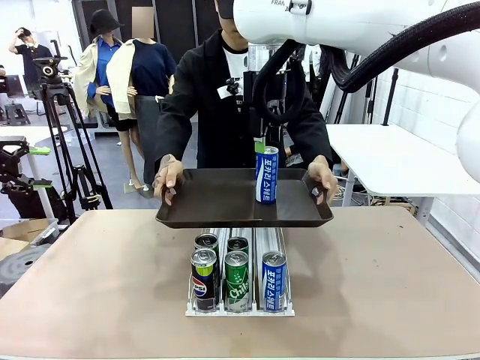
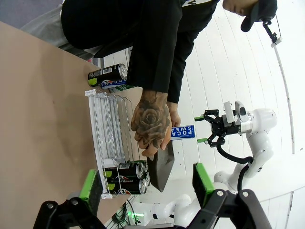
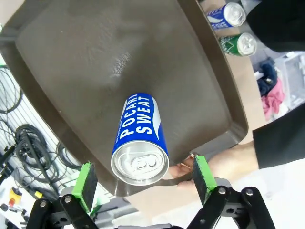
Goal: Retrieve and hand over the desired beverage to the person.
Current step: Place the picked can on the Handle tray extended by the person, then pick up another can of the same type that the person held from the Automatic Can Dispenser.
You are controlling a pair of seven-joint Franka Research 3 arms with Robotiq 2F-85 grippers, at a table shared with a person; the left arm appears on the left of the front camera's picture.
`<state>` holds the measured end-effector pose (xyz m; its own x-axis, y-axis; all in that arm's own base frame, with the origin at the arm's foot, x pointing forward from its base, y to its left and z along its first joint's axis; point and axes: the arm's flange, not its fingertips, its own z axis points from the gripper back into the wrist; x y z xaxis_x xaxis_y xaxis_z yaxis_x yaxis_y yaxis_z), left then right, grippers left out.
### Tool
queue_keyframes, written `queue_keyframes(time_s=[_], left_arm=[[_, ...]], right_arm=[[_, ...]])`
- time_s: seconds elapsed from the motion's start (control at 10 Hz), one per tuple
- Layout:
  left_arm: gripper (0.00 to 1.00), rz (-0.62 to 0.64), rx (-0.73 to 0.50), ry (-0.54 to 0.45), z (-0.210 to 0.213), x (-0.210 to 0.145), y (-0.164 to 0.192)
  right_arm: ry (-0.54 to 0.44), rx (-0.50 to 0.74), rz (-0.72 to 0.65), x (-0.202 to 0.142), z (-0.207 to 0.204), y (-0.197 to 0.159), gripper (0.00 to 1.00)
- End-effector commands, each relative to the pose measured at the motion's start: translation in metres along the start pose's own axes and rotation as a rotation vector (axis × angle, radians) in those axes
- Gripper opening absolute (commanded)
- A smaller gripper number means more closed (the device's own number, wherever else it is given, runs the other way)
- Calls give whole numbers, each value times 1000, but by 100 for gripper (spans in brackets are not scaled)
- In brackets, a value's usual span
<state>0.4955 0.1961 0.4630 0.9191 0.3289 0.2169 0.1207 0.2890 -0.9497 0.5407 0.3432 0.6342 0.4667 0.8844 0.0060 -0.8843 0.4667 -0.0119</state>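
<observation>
Blue can (image 3: 139, 138) upright on tray (image 3: 71, 57)

The tray (image 1: 217, 202), held by the person (image 1: 225, 97) with a hand (image 1: 168, 177) on each side edge, roofs the far end of the can rack (image 1: 240, 311). The right end effector (image 3: 144, 176) straddles the upright Pocari Sweat can (image 1: 266, 174), pads apart from it. The surface (image 1: 390, 285) left and right of the rack lies open
</observation>
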Motion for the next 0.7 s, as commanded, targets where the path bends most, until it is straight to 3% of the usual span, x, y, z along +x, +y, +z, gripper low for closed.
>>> queue_keyframes(time_s=[0.0,0.6], left_arm=[[100,1,0,0,1,0,-2],[100,1,0,0,1,0,-2]], right_arm=[[-3,-1,1,1,-1,1,100],[-3,-1,1,1,-1,1,100]])
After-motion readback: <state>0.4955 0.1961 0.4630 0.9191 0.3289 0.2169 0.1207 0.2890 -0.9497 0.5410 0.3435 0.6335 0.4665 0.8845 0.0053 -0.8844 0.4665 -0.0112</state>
